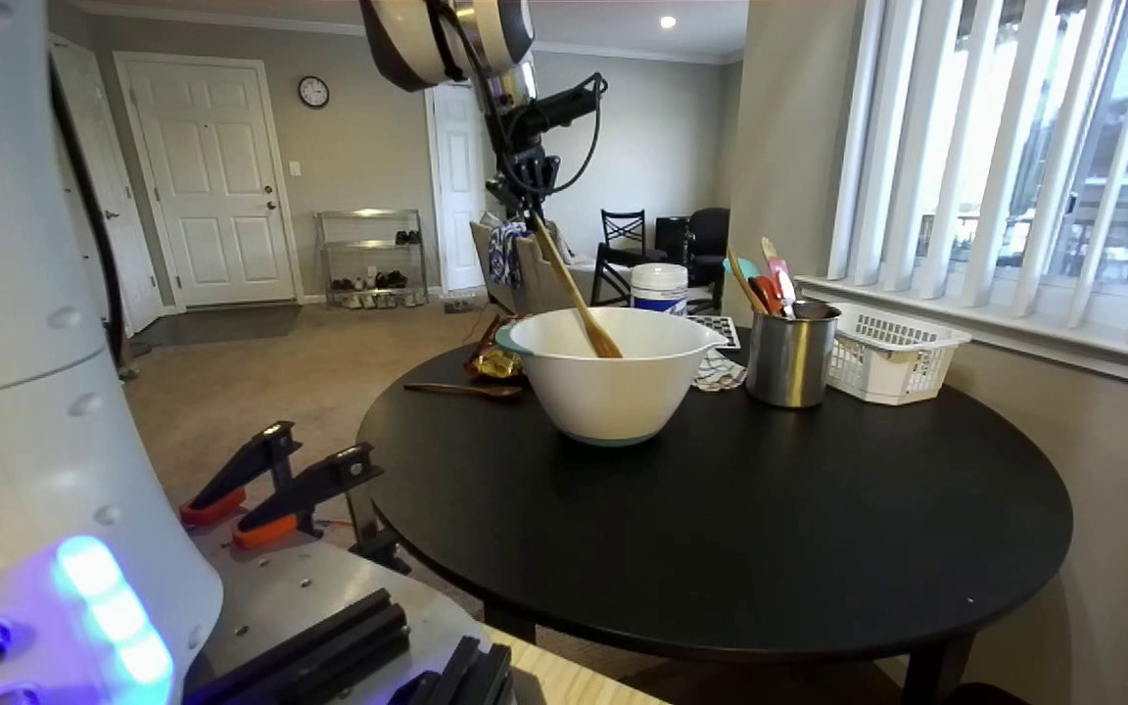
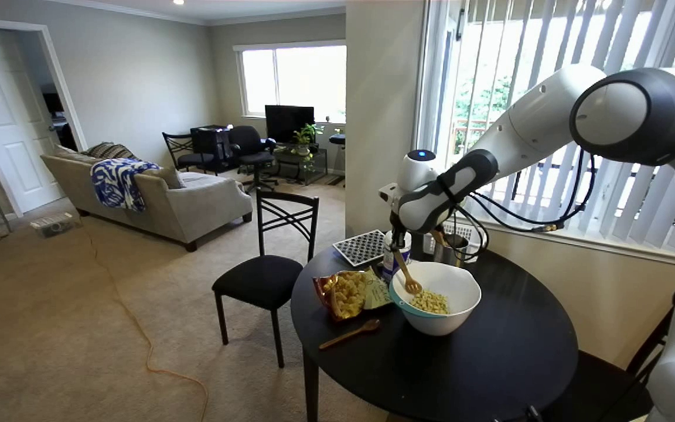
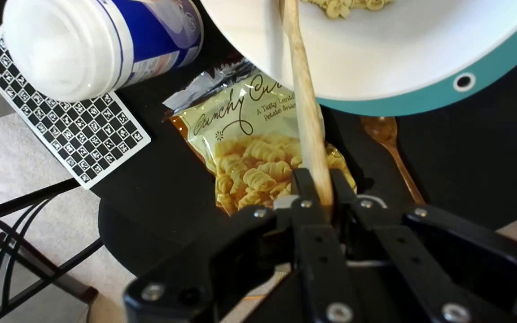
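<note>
Pale wooden spoon (image 3: 304,98) with slotted or tined head slants into a white, teal-trimmed mixing bowl (image 1: 613,397), its upper handle gripped by the black tool (image 3: 322,179); likely light, stiff and smooth, it suits a hold there. Pale-yellow curled pieces (image 2: 429,302) lie in the bowl. Beyond it to the right, in an exterior view, a cylindrical steel pot (image 1: 792,360) holds utensils (image 1: 779,272).

Snack bag (image 3: 254,152) reads "Crunchy Cu…" and, seemingly, "A Tasty Lentil Potato Snack".
</note>
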Robot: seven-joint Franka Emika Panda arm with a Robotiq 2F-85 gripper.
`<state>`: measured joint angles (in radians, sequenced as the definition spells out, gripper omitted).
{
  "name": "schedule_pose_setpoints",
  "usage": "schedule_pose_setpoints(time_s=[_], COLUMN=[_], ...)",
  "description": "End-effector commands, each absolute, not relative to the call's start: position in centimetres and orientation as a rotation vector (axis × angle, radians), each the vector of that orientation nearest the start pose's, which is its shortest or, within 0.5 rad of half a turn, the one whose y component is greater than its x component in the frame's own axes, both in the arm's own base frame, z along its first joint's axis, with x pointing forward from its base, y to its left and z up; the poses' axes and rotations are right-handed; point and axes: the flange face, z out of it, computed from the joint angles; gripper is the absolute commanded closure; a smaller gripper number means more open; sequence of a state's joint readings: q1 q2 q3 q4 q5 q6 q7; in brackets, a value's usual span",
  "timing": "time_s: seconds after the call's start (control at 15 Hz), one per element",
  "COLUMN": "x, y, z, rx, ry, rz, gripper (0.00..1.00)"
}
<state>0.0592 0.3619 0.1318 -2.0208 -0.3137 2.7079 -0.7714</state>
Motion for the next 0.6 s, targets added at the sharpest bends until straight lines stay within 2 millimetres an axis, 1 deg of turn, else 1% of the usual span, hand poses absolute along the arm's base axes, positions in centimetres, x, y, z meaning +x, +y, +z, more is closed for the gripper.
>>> schedule_pose_setpoints(time_s=[0.0,0.33,0.53], x=[61.0,60.0,59.1], y=[12.9,12.8,12.7], z=[30.3,29.9,29.5], rx=[-2.728,-2.748,-2.737], ry=[-1.770,-1.605,-1.557], rz=[-0.532,-0.460,-0.409], gripper=[0.97,0.97,0.97])
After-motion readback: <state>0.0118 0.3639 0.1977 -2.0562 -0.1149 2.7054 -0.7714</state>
